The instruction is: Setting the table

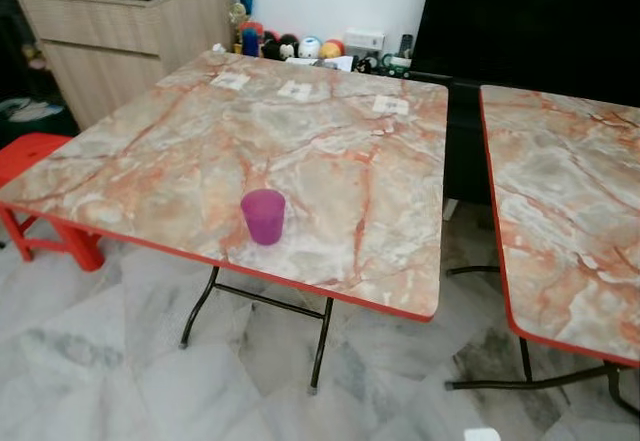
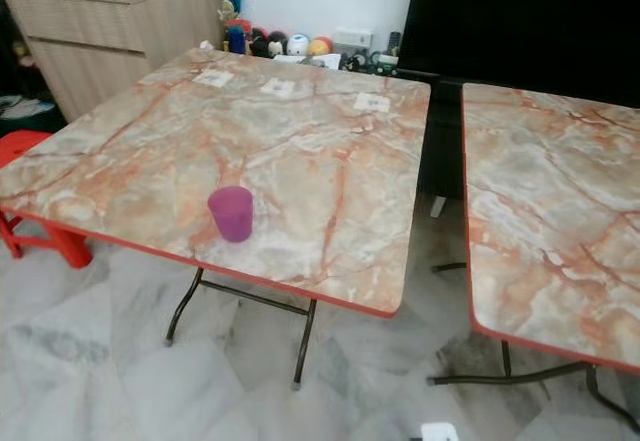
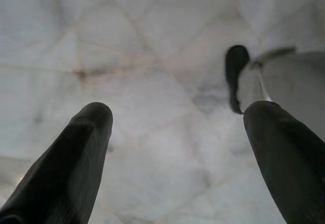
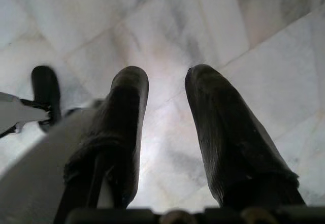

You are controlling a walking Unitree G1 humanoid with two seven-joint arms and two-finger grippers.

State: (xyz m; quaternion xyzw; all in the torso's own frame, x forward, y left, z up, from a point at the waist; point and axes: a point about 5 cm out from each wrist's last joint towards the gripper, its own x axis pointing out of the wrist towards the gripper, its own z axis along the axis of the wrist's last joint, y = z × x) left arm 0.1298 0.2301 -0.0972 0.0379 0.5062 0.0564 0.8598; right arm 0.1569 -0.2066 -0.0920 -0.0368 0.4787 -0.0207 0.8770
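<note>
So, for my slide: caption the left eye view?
Purple cup stands near the front edge of a marble-patterned folding table.

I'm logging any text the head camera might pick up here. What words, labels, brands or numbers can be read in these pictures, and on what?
No text can be read.
Three small white paper slips on the far side of the marble-patterned folding table: any print too small and blurred to read.
Translucent purple plastic cup: no label visible.
White box against the far wall: markings too blurred to read.
Wooden sideboard: the items on top are too blurred to read.
</note>
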